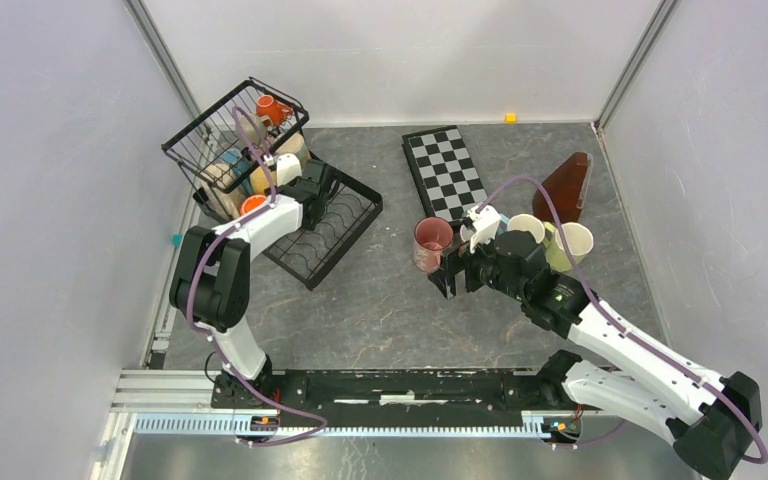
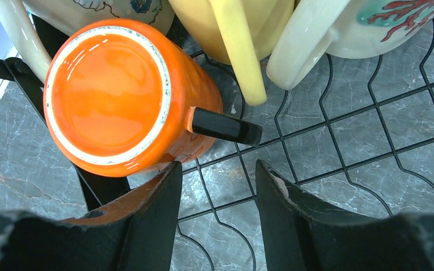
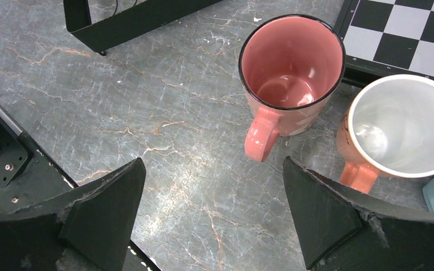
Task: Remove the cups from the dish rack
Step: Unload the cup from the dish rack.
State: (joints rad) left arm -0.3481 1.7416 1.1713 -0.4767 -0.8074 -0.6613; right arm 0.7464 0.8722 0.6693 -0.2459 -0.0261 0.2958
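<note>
Orange mug (image 2: 110, 93): inverted in the dish rack (image 1: 348, 240); judged stiff, slick-glazed, chippable, moderately heavy.
Hold: probably best across the wall, or at the black handle (image 2: 226, 126).
Left claw (image 2: 217, 169): partly parted, empty; mug just ahead and leftward, not touching.
Right claw (image 3: 213, 164): wide, empty; pink mug (image 3: 291, 62) upright on the worktop (image 3: 175, 101) ahead.

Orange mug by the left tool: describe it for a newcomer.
Find the black wire dish rack, far left. At its near end sits the orange mug, bottom up. Its handle is black, unlike the yellow mug and cream mug beside it.
</note>
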